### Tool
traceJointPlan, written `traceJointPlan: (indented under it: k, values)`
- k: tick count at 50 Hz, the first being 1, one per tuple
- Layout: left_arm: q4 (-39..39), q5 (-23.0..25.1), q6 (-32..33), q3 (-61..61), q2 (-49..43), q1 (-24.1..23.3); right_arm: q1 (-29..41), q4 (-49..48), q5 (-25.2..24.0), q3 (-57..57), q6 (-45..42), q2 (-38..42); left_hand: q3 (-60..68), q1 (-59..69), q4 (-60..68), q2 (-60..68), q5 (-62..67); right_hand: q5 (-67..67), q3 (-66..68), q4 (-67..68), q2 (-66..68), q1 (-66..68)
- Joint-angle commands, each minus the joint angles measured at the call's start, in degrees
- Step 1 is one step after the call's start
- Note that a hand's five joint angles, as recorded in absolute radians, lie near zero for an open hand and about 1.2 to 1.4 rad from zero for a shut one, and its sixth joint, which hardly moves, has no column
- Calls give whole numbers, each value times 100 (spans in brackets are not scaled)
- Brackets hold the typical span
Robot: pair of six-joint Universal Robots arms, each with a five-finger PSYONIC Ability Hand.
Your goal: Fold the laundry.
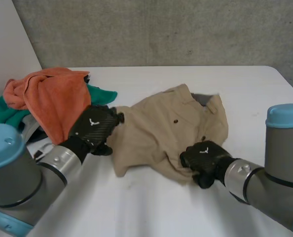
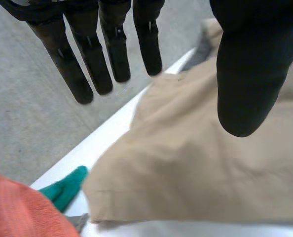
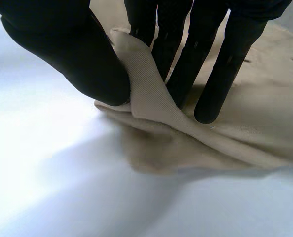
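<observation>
The tan garment [image 1: 166, 126] lies crumpled in the middle of the tabletop [image 1: 136, 207]; no fold is complete. The right robot hand [image 1: 204, 156] pinches its near edge between thumb and fingers. The left robot hand [image 1: 93, 129] is released, fingers straight, above the garment's left edge. The orange towel [image 1: 48, 96] and green cloth [image 1: 102, 93] lie heaped and unfolded beside it.

Crumpled tan garment [image 1: 166, 128] table ctr, orange cloth [image 1: 48, 98] heaped on green cloth [image 1: 6, 112], L edge

I'm reading no words or numbers anywhere; a small wing-shaped white emblem [image 1: 92, 122] is showing on the back of the left hand [image 1: 94, 131], another on the right hand [image 1: 208, 159].
</observation>
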Motion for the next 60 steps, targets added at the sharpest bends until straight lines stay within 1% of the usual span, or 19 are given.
traceJointPlan:
  k: [1, 2, 3, 4, 10, 14, 17, 21, 25, 33, 39, 40, 44, 49, 53, 54, 56, 58, 60]
  values:
    - [-441, -108, -104, 97, 374, 218, 313, 1361, -811, 22, -86, -823, -747, -615, -691, -698, -677, -57, -50, -98, -3, 280]
    - [-520, -152, -130, 88, 409, 245, 322, 1353, -864, 13, -78, -875, -931, -799, -875, -882, -861, -1635, -1628, -1676, -1581, -1298]
    - [-573, -187, -139, 97, 418, 254, 296, 1309, -847, -21, -60, -954, -950, -817, -894, -900, -880, -5198, -5191, -5239, -5144, -4861]
    - [-626, -222, -157, 88, 436, 262, 270, 1274, -830, -39, -51, -990, -966, -834, -911, -917, -897, -5822, -5815, -5863, -5769, -5486]
    - [-1030, -608, -341, 97, 594, 289, -28, 852, -304, -539, 177, -1315, -983, -851, -927, -934, -913, -5822, -5815, -5863, -5769, -5486]
    - [-1127, -819, -464, 175, 594, 298, -265, 781, -118, -1021, 125, -1386, -1017, -885, -961, -967, -947, -5822, -5815, -5863, -5769, -5486]
    - [-1145, -916, -491, 307, 576, 306, -345, 772, -126, -1330, 2, -1281, -1051, -918, -995, -1001, -981, -5822, -5815, -5863, -5769, -5486]
    - [-1180, -961, -517, 483, 559, 298, -346, 755, -144, -1980, -227, -816, -1051, -918, -995, -1001, -981, -5822, -5815, -5863, -5769, -5486]
    - [-1198, -978, -596, 632, 559, 245, -144, 387, -135, -2718, -420, -34, -1051, -918, -995, -1001, -981, -5822, -5815, -5863, -5769, -5486]
    - [-1180, -1022, -649, 765, 524, 104, 182, -1220, 40, -4238, -570, 2108, -1051, -918, -995, -1001, -981, -5705, -5697, -5746, -5651, -5368]
    - [-1189, -1014, -676, 730, 550, 113, 208, -1644, 102, -5346, -421, 3534, -1051, -918, -995, -1001, -981, -5688, -5681, -5729, -5634, -5351]
    - [-1189, -1013, -693, 721, 550, 122, 191, -1653, 102, -5774, -394, 3971, -1051, -918, -995, -1001, -981, -5604, -5597, -5645, -5551, -5268]
    - [-1206, -996, -711, 677, 594, 183, 138, -1514, 216, -6829, -446, 4913, -1051, -918, -995, -1001, -981, -5353, -5345, -5393, -5299, -5016]
    - [-1198, -970, -711, 563, 655, 297, 50, -1144, 269, -7904, -596, 5662, -1051, -918, -995, -1001, -981, -4598, -4591, -4639, -4544, -4261]
    - [-1189, -899, -693, 510, 682, 412, 32, -1091, 120, -8055, -596, 5716, -1051, -918, -995, -1001, -981, -2379, -2372, -2420, -2325, -2043]
    - [-1180, -856, -711, 527, 673, 464, 50, -1108, 76, -8020, -605, 5716, -1051, -918, -995, -1001, -981, -1225, -1218, -1266, -1171, -888]
    - [-1189, -803, -719, 545, 673, 526, 59, -1108, 67, -7967, -614, 5690, -1017, -885, -962, -968, -948, -376, -369, -417, -322, -39]
    - [-1189, -741, -720, 562, 682, 579, 41, -1108, 41, -7871, -614, 5637, -1017, -885, -961, -968, -947, 1169, 1176, 1128, 1223, 1506]
    - [-1189, -723, -720, 545, 691, 623, 33, -1117, 49, -7853, -623, 5637, -1017, -885, -961, -968, -947, 1178, 1185, 1137, 1231, 1514]
